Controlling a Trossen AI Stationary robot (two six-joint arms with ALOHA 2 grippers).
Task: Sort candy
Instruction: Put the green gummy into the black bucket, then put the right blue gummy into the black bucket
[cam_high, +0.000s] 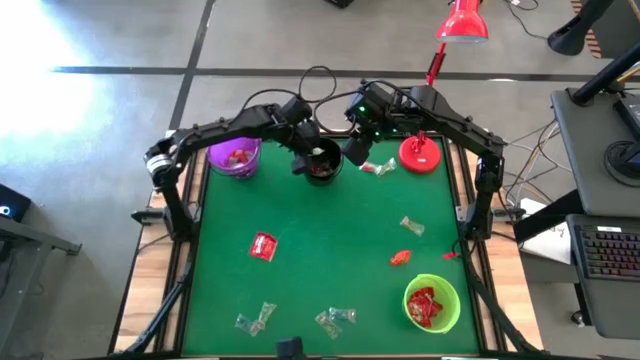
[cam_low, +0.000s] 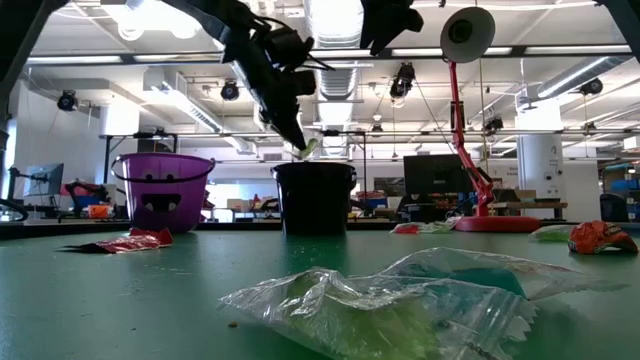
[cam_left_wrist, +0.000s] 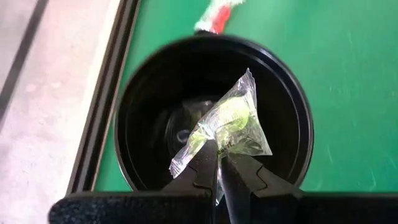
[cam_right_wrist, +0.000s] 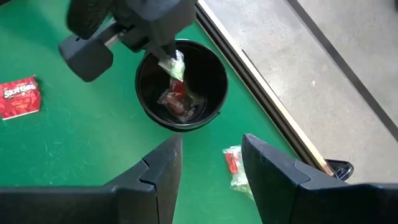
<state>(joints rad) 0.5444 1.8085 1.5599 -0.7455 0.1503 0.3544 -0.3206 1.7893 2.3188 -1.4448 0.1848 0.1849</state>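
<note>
Left gripper (cam_left_wrist: 219, 163) pinches a clear-wrapped green candy (cam_left_wrist: 229, 123) by its crinkly edge above the black bowl (cam_left_wrist: 292, 112); light, soft, slippery film best gripped at the seam. Right gripper (cam_right_wrist: 211, 163) waits beside it, jaws spread.

A: Clear-wrapped green candy (cam_left_wrist: 229, 124) pinched by one corner, dangling over the black bowl (cam_left_wrist: 292, 106).

B: More clear ones (cam_high: 335, 318) scattered along the near edge, flat red packet (cam_high: 263, 246) mid-mat, orange piece (cam_high: 400, 258) near the green bowl (cam_high: 446, 291).
</note>
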